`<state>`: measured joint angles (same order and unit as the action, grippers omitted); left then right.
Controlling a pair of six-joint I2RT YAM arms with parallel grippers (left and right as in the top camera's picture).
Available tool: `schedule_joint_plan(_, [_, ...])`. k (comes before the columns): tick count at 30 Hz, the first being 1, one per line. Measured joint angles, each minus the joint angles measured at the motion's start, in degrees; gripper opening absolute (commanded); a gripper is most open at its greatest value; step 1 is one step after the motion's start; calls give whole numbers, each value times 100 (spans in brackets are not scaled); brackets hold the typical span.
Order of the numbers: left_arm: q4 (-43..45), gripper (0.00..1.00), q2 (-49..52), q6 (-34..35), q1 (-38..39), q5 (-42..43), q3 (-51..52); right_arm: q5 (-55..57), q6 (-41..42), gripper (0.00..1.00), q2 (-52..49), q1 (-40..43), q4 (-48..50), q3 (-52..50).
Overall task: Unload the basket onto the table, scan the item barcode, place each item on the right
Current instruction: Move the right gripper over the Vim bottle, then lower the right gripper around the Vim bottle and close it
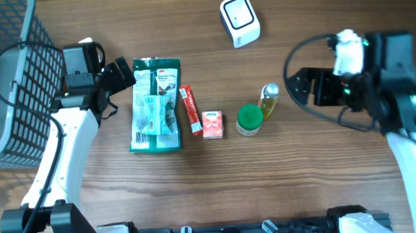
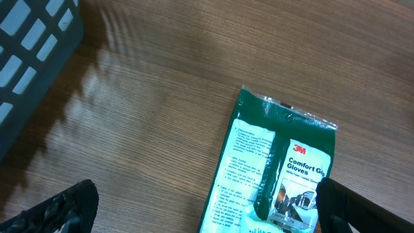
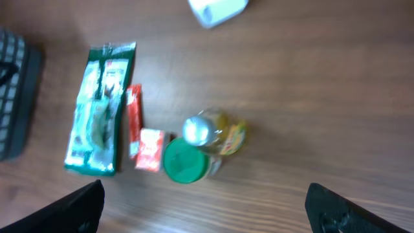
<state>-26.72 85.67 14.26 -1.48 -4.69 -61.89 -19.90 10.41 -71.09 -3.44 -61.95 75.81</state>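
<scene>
Well, flat glossy glove packet [image 1: 155, 104] on grained wooden table [image 1: 305, 168]

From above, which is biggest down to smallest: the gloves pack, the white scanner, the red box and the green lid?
1. Gloves pack, by far the biggest.
2. Scanner.
3. Red box and green lid look about the same size, so I won't rank those two.
</scene>
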Motion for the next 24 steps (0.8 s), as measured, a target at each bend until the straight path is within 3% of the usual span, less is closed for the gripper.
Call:
schedule_joint_plan(4, [0,100,0,0,0,0,0,-151,535,95,-728,-129,-66,0])
schedule_joint_plan(12, [0,100,0,0,0,0,0,1040,1360,100,-859,-837,31,0])
schedule_joint_plan(24, [0,100,0,0,0,0,0,1379,1556,100,-863,-918,282,0])
